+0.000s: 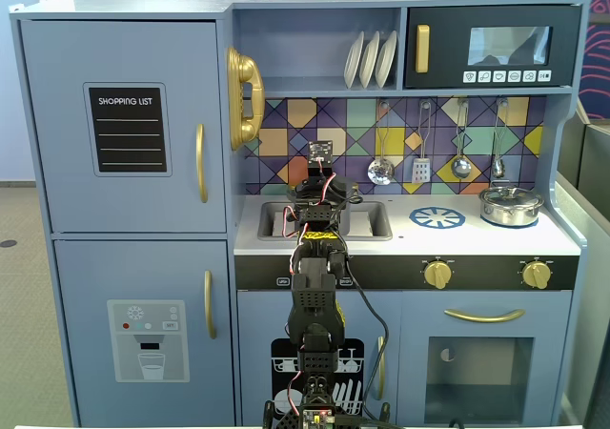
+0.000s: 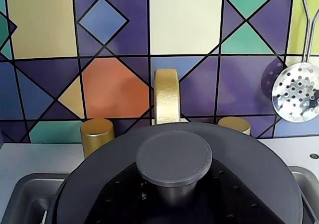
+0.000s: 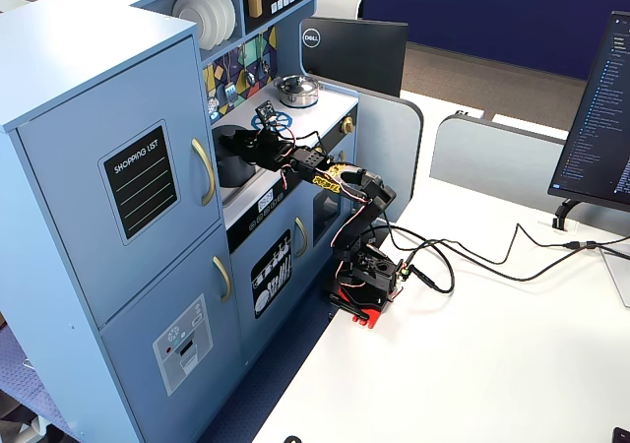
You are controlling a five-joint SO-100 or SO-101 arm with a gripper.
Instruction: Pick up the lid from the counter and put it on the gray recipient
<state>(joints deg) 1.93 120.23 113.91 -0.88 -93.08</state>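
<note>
Wrist view: lid (image 2: 174,157) fills lower frame, knob centred, near edge cut off; gray recipient (image 3: 232,162) beneath not separable here. Gold faucet (image 2: 166,95) behind lid, sink (image 2: 22,194) corners at left and right. Fixed views: arm reaches over sink, gripper (image 1: 322,193) hides lid. Gripper fingers seen on both sides of knob in wrist view; grip state cannot tell. Silver pot (image 1: 511,205) far right on counter.
</note>
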